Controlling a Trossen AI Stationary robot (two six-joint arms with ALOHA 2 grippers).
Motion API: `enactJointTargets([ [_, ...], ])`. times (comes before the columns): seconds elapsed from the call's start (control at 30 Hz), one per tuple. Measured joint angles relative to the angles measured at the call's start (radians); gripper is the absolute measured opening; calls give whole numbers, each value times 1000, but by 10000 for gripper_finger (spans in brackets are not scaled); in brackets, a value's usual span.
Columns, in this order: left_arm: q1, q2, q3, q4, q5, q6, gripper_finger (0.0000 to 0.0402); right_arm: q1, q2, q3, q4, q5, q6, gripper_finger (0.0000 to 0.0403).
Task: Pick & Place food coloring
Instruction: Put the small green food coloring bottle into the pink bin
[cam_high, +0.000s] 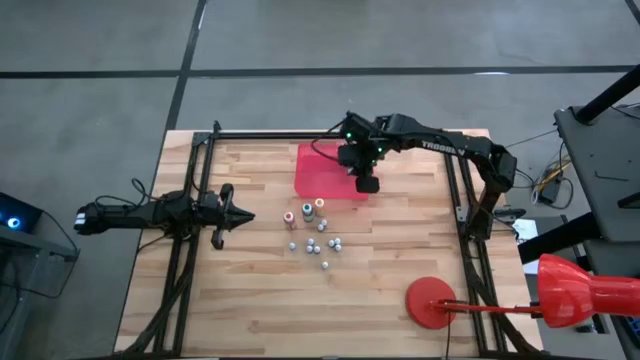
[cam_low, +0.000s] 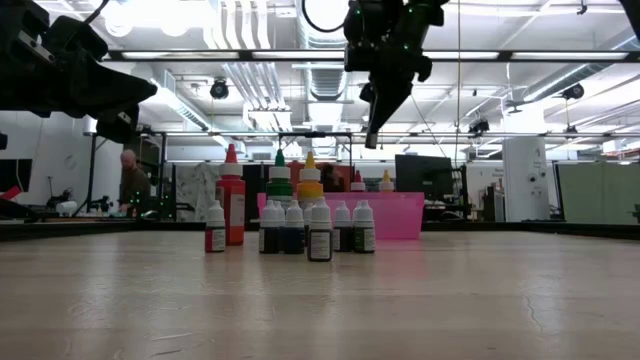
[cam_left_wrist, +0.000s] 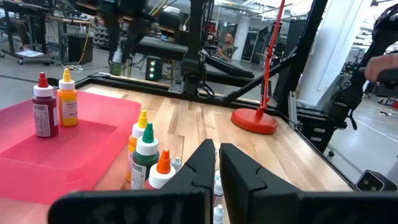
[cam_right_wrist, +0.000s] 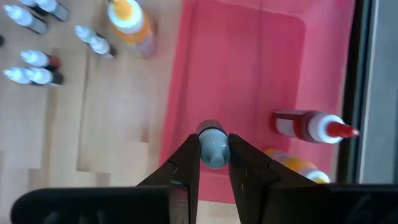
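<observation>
The right gripper (cam_right_wrist: 214, 163) is clamped on one small pale-capped food coloring bottle (cam_right_wrist: 213, 146), held up in the air with the red tray (cam_right_wrist: 249, 68) straight below it; the coming release turns on that one relation, and from the wrist view the bottle hangs over the tray's edge nearest the loose bottles rather than its middle, so a short move further in over the tray looks wise before letting go. The held bottle's long axis runs along the fingers, pointing down at the tray floor, so it should land roughly upright, though a tiny bottle may tip.

Already in the tray, beyond the gripper: two bottles, a red-bodied bottle (cam_right_wrist: 308, 126) and an orange-bodied one (cam_right_wrist: 292, 165), well clear of the held one.

Off the tray, on the wooden table (cam_high: 250, 300) to the gripper's side: three taller bottles with red, green and orange bodies (cam_high: 306, 211), and a cluster of small whitish ones (cam_high: 322, 246); I count about nine in the high view, though a few overlap and the number is not sure.

The left gripper (cam_high: 232, 214) waits with its fingers pressed together, raised at the table's other side; it is not clearly farther from the loose cluster than the right one, but the right alone is over the tray
</observation>
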Motion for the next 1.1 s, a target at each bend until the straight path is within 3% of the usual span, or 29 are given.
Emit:
enactJointTargets([
  [0.23, 0, 0, 0, 0, 0, 0, 0, -53, 0, -2, 0, -1, -102, 58],
  [0.83, 0, 0, 0, 0, 0, 0, 0, -108, 1, -2, 1, -3, -581, 58],
  [1.1, 0, 0, 0, 0, 0, 0, 0, -98, 42, -4, 15, 0, -642, 58],
])
